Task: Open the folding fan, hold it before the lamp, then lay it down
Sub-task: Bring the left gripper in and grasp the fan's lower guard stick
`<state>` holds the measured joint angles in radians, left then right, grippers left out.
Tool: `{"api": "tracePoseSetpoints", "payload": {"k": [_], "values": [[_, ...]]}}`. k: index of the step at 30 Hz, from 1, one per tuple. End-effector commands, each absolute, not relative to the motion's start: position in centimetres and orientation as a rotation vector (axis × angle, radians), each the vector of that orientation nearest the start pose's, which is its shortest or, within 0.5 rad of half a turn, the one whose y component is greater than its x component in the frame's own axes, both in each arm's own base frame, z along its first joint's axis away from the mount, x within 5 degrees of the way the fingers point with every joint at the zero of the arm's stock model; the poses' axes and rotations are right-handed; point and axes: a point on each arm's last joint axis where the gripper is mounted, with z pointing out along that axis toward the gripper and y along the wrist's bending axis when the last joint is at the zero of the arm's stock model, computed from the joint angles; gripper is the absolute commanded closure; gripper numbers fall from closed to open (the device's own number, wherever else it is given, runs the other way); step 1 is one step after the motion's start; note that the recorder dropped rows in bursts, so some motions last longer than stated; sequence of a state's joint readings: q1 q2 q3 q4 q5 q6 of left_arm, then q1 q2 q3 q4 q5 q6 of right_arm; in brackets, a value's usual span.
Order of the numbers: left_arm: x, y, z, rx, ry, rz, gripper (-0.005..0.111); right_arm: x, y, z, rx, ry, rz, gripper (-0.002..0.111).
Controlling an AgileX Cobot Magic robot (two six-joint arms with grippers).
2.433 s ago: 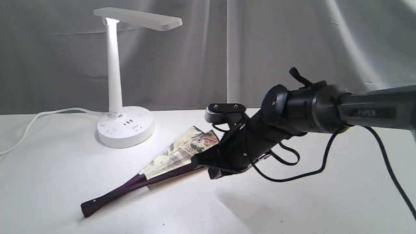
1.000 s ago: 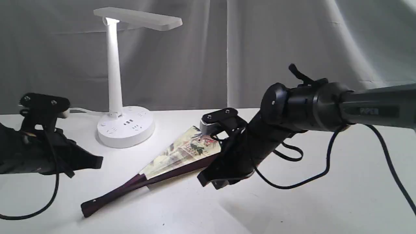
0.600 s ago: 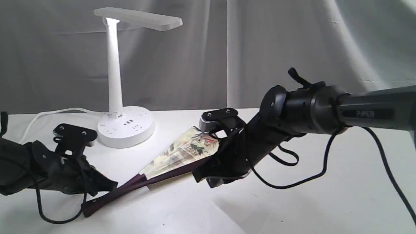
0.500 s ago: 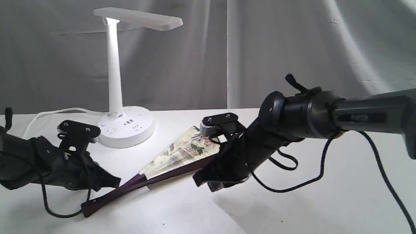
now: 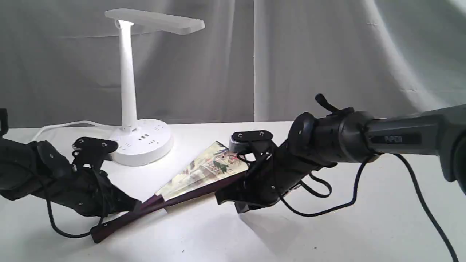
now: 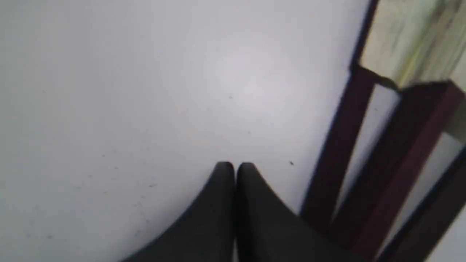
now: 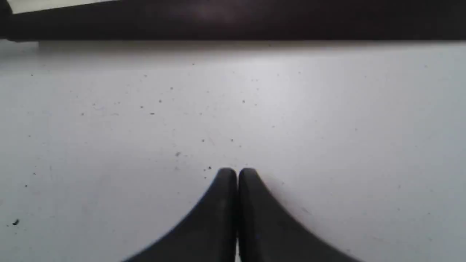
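Maroon ribs and cream painted paper: the folding fan (image 5: pixel 204 169) lies partly spread on the white surface (image 5: pixel 327 233), between the two hands. The left hand (image 6: pixel 236 168), fingers pressed together and empty, sits low just beside the ribs near the pivot end. The right hand (image 7: pixel 237 171), also closed on nothing, is by the wider end, with the dark guard a little ahead of its tips. The lamp (image 5: pixel 127 83) stands behind the left hand, well apart from the right.

One fan (image 5: pixel 204 170), one lamp (image 5: pixel 127 72), seemingly two grippers (image 6: pixel 236 166) (image 7: pixel 237 171)
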<state>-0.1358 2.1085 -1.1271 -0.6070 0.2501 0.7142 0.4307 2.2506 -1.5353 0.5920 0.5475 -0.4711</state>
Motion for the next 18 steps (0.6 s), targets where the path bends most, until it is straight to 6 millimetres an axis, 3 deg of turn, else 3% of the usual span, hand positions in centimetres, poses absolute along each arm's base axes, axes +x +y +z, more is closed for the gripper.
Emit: {"api": "tracePoseSetpoints", "payload": {"k": [1,10,18], "values": [[36.1,-8.3,6.0,0.502,2.826,-0.342,0.107,40.9,21.7,11.3,-0.577,2.644,0.562,0.108],[34.8,-12.8,6.3,0.655,2.805,-0.381,0.107,40.9,21.7,11.3,-0.579,2.641,0.56,0.108],[34.0,-16.7,8.1,0.715,2.867,-0.666,0.107,41.0,21.7,11.4,-0.57,2.635,0.557,0.108]]}}
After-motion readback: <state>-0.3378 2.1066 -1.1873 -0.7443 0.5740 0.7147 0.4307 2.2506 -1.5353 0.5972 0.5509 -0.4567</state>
